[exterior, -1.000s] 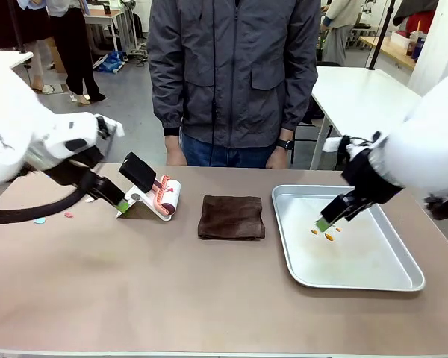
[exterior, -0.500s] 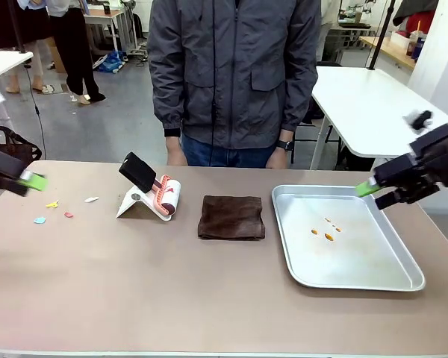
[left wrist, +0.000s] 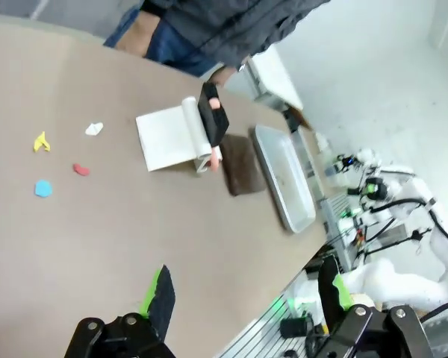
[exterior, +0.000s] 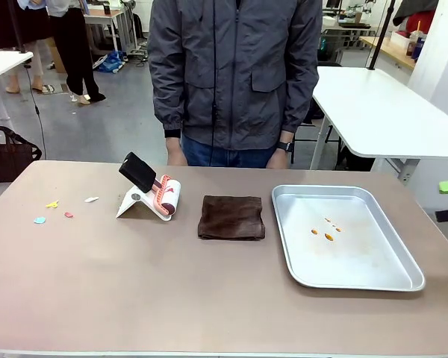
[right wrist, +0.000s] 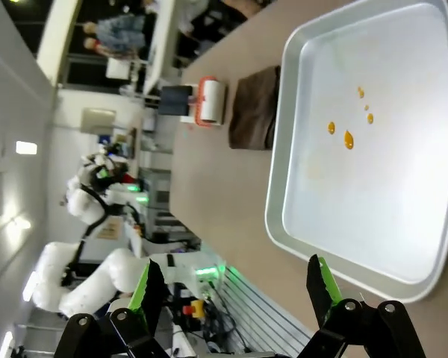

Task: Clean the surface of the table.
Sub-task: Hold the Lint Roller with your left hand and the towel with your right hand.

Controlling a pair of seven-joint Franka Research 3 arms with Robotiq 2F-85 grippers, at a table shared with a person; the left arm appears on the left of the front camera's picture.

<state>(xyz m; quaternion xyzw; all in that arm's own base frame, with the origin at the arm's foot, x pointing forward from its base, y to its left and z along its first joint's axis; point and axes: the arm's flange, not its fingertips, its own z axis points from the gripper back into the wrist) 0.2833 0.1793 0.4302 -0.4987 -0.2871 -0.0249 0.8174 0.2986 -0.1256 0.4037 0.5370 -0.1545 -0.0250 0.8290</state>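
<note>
Both left gripper [left wrist: 246, 289] and right gripper [right wrist: 235, 280] have withdrawn off the table [exterior: 209, 298].

We see our left hand [left wrist: 246, 287] spread wide above the tabletop [left wrist: 97, 246]. Small coloured scraps [left wrist: 81, 169] lie beyond it, then a lint roller [left wrist: 201, 130], brown cloth [left wrist: 241, 164] and steel tray [left wrist: 284, 177].

On the counter [exterior: 172, 294], a folded cloth [exterior: 231, 217] lies at the frame's centre. Right of it sits a tray [exterior: 366, 257] (a few small drops [exterior: 328, 236] lie in its upper-left part). Left of the cloth stands a lint roller [exterior: 152, 194], with paper scraps [exterior: 69, 215] scattered farther left. A person [exterior: 233, 74] stands behind the counter's far edge.
</note>
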